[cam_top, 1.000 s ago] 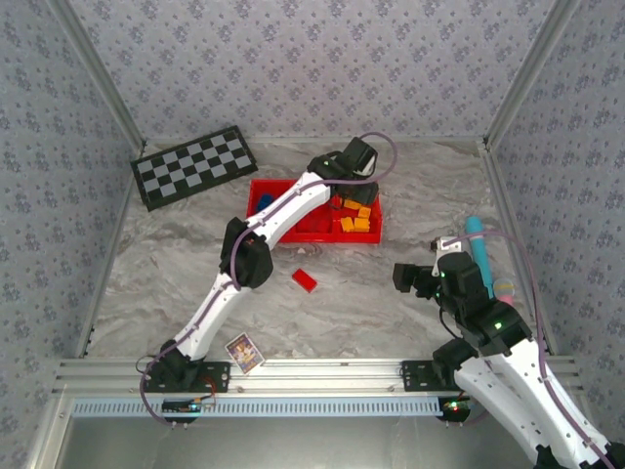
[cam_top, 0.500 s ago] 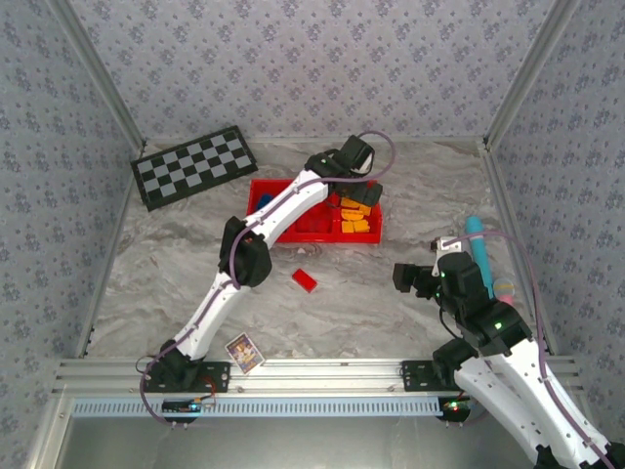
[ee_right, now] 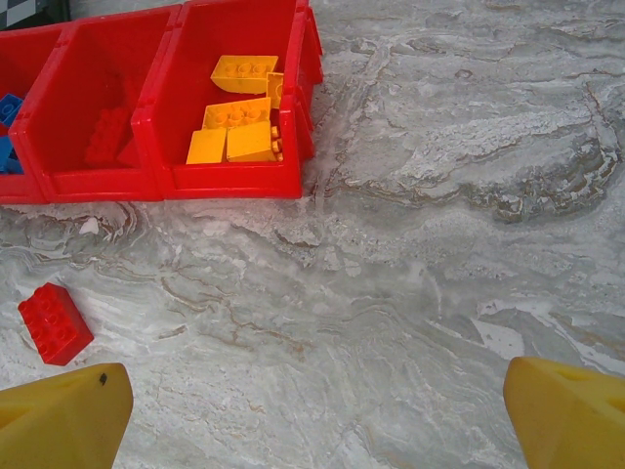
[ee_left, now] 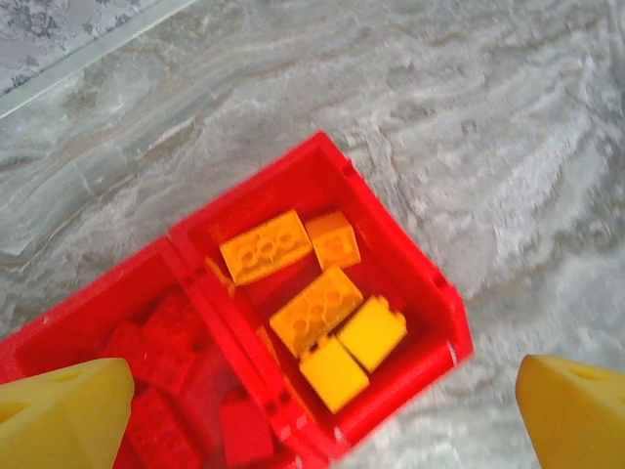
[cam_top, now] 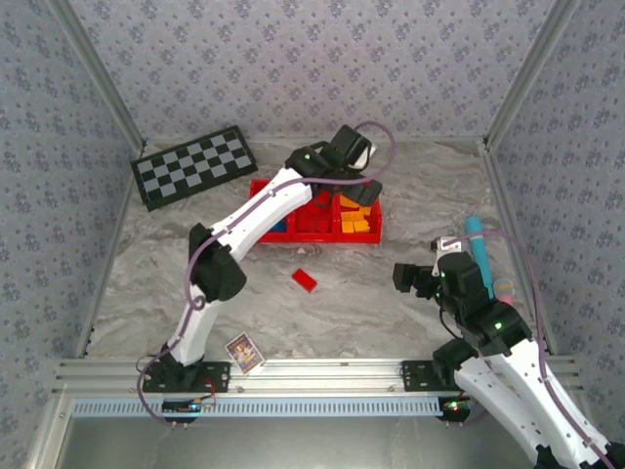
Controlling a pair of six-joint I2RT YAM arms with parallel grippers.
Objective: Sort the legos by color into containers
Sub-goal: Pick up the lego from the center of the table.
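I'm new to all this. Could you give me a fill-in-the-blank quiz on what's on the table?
1. The red tray has ____ compartments.
2. The compartment nearest the checkerboard holds ____ legos.
3. The left end effector, open, hangs over the ____ legos.
4. One loose lego lying on the table is ____.

Missing words: three; blue; orange-yellow; red.

Glossy red plastic on the tray (ee_right: 225, 182), the same hard sheen on the studded yellow bricks (ee_left: 314, 311) and the lone red brick (ee_right: 55, 322), over a smooth marble-patterned bench (ee_right: 439, 244) with a brushed metal rail (cam_top: 322, 369) along its near edge.
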